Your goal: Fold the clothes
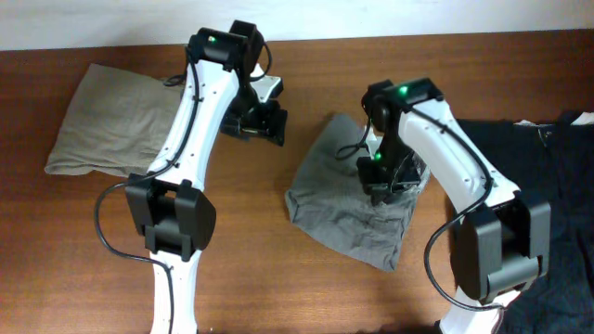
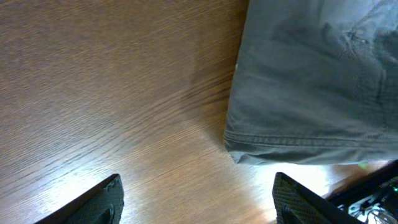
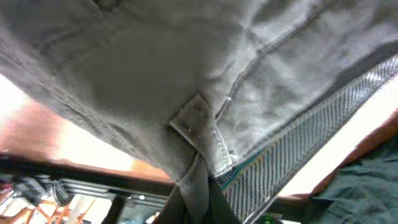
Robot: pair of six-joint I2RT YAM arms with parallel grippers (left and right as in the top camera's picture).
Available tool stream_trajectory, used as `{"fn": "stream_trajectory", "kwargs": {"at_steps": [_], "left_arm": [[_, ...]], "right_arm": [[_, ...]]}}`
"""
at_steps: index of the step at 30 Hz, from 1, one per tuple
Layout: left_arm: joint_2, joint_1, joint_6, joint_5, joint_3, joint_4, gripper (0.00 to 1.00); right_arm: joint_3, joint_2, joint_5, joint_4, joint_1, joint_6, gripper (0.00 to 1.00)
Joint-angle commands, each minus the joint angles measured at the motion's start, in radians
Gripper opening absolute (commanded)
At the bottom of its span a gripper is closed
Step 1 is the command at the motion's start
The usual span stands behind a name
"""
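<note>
The wrinkled grey shorts [image 1: 343, 199] lie in the middle of the table, partly bunched. My right gripper [image 1: 379, 186] is over their right part, shut on a pinch of the grey fabric. In the right wrist view the fingers [image 3: 199, 202] grip the cloth just below a belt loop of the shorts [image 3: 155, 74], and patterned pocket lining shows beside it. My left gripper [image 1: 264, 121] is open and empty, over bare wood to the left of the shorts. In the left wrist view its fingers [image 2: 198, 202] are spread wide, with the shorts' hem [image 2: 311, 81] at the upper right.
Khaki-beige shorts [image 1: 111, 121] lie folded at the far left. A black garment [image 1: 557, 186] covers the right edge of the table and also shows in the right wrist view [image 3: 367, 193]. Bare wooden table [image 1: 278, 269] shows between the arms and at the front.
</note>
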Motion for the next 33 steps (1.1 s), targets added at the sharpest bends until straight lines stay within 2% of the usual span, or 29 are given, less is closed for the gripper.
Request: {"fn": "stream_trajectory", "kwargs": {"at_steps": [1,3,5,8,11,12,15,17,18,20,22,23,25,30,32,33], "left_arm": [[-0.021,-0.02,0.001,0.02,-0.003,-0.003,0.77],[-0.021,-0.021,0.001,0.019,-0.003,-0.003,0.78],[-0.021,-0.021,0.001,0.02,-0.003,-0.003,0.78],[-0.021,-0.023,0.001,0.051,-0.007,-0.004,0.78],[-0.021,-0.032,0.002,0.119,-0.054,-0.002,0.76],[-0.021,-0.047,0.002,0.122,-0.094,0.005,0.68],[-0.021,-0.102,0.006,0.196,-0.259,0.092,0.57],[-0.021,-0.135,0.006,0.257,-0.356,0.158,0.49],[-0.021,-0.154,0.006,0.29,-0.414,0.198,0.38],[-0.021,-0.183,0.006,0.307,-0.498,0.235,0.22],[-0.021,-0.193,0.015,0.304,-0.555,0.24,0.14],[-0.021,-0.192,0.033,0.303,-0.576,0.241,0.12],[-0.021,-0.155,0.04,0.188,-0.596,0.229,0.08],[-0.021,-0.043,0.04,0.138,-0.595,0.195,0.06],[-0.025,0.012,0.04,0.15,-0.592,0.187,0.06],[-0.027,0.034,0.044,0.192,-0.581,0.185,0.07]], "right_arm": [[-0.196,-0.008,0.04,0.097,-0.001,0.037,0.04],[-0.33,-0.008,0.034,0.2,-0.002,0.043,0.06],[-0.384,-0.008,0.031,0.24,-0.01,0.003,0.31],[-0.311,-0.051,-0.019,0.229,-0.011,-0.081,0.34],[-0.201,-0.127,-0.024,0.191,-0.016,-0.076,0.36],[-0.171,-0.151,-0.025,0.177,-0.025,-0.063,0.36],[-0.134,-0.183,-0.025,0.159,-0.07,0.006,0.36],[-0.149,-0.172,-0.026,0.181,-0.082,0.017,0.21],[-0.18,-0.159,-0.044,0.216,-0.079,0.042,0.13],[-0.262,-0.139,-0.126,0.284,-0.068,0.067,0.08],[-0.382,-0.136,-0.179,0.357,-0.051,0.11,0.05],[-0.442,-0.136,-0.178,0.382,-0.043,0.132,0.04],[-0.605,-0.136,-0.114,0.426,-0.049,0.194,0.04],[-0.616,-0.14,-0.076,0.417,-0.111,0.202,0.04],[-0.591,-0.146,-0.117,0.402,-0.134,0.126,0.04],[-0.557,-0.157,-0.178,0.391,-0.141,0.039,0.04]]}}
